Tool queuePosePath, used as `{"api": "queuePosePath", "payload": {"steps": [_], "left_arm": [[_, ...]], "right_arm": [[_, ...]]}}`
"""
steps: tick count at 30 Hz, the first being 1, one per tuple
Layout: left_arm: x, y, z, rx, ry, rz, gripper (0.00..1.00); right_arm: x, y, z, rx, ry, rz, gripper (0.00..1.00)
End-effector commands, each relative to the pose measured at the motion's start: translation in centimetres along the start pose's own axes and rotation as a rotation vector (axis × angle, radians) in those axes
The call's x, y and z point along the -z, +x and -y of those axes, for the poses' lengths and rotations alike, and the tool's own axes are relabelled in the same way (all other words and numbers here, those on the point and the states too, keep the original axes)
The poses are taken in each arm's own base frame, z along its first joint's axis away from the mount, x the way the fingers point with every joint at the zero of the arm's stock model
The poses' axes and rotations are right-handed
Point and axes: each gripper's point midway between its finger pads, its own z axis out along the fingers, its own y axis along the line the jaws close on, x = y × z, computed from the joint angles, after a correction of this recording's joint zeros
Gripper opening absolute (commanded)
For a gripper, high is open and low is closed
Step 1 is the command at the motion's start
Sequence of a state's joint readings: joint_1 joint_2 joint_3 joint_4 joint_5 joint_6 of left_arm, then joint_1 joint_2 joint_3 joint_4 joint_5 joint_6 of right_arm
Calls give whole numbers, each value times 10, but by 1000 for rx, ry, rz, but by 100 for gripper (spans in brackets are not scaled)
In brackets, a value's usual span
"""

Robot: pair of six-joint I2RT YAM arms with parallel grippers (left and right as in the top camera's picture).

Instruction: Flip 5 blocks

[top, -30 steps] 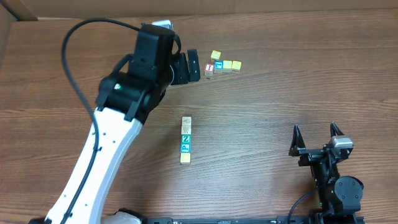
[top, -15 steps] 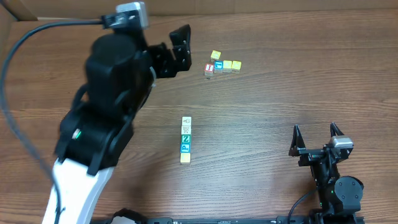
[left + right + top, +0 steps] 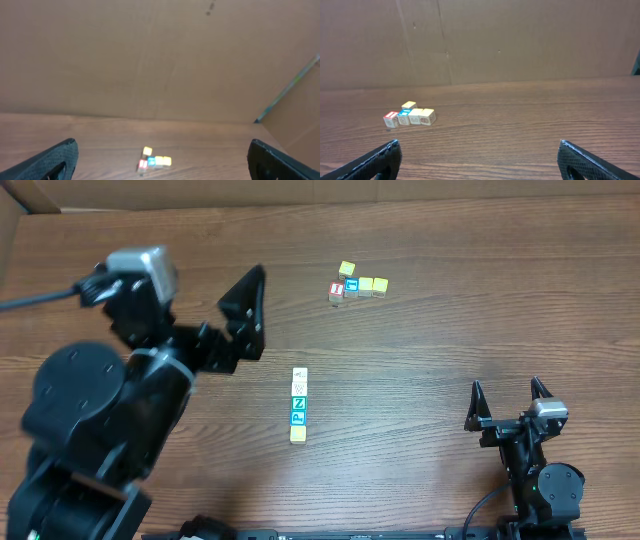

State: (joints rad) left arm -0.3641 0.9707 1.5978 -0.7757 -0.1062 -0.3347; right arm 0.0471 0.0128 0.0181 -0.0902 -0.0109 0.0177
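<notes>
1. Overhead view is showing the row of five blocks [image 3: 298,404] lying around the middle of the wooden worktop [image 3: 450,330]. They're touching end to end in a straight line running away from the robot.
2. From the far end it's going: two whitish cubes [image 3: 300,373] with faint marks, then the green Z cube [image 3: 298,403], then the teal cube [image 3: 297,418]. The pale yellow cube [image 3: 297,434] is sitting nearest the robot.
3. Left tool [image 3: 255,313] is hanging up in the air, off to the left of the row and a bit farther back. It's well apart from the row, with its jaws spread wide and gripping nothing.
4. In the left wrist view its fingers [image 3: 50,161] are poking in at both bottom corners. Nothing but bare worktop and a far-off, blurry bunch of cubes is showing between them.
5. Right tool [image 3: 506,390] is hanging up in the air at the near right side, well apart from the row. Its jaws are gaping wide too, and they're empty.
6. A separate cluster [image 3: 357,282] is sitting at the far side of the worktop. The red-faced cube [image 3: 337,289] and blue-faced cube [image 3: 351,285] are side by side, with two yellow cubes [image 3: 373,284] continuing that line.
7. One more yellow one [image 3: 346,269] is sitting just behind them.
8. In the right wrist view that cluster is showing up at the left, in front of a cardboard wall [image 3: 520,40].
</notes>
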Motion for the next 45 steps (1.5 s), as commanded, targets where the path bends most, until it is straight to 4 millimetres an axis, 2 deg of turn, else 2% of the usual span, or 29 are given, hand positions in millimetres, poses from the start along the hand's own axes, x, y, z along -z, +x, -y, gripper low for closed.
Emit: {"api": "queuePosePath", "payload": {"steps": [1,4,8,12,21,25,32,37,45], "left_arm": [[16,-3,-12,-25,-32,32,100],[23,5,-25,-5,-70,39,100],[29,26,-49,85,-133,42,100],[27,37,-58,150,-135,92,100],[23,41,-51,138,35,343,100],[31,40,-49,123,97,465,99],[58,40,-46,98,170,638,100],[71,45,-50,88,173,698,100],[80,56,-53,84,175,720,100]], "right_arm": [[0,1,2,7,9,7,100],[0,1,2,7,9,7,100],[0,1,2,7,9,7,100],[0,1,2,7,9,7,100],[0,1,2,7,9,7,100],[0,1,2,7,9,7,100],[0,1,2,7,9,7,100],[0,1,2,7,9,7,100],[0,1,2,7,9,7,100]]}}
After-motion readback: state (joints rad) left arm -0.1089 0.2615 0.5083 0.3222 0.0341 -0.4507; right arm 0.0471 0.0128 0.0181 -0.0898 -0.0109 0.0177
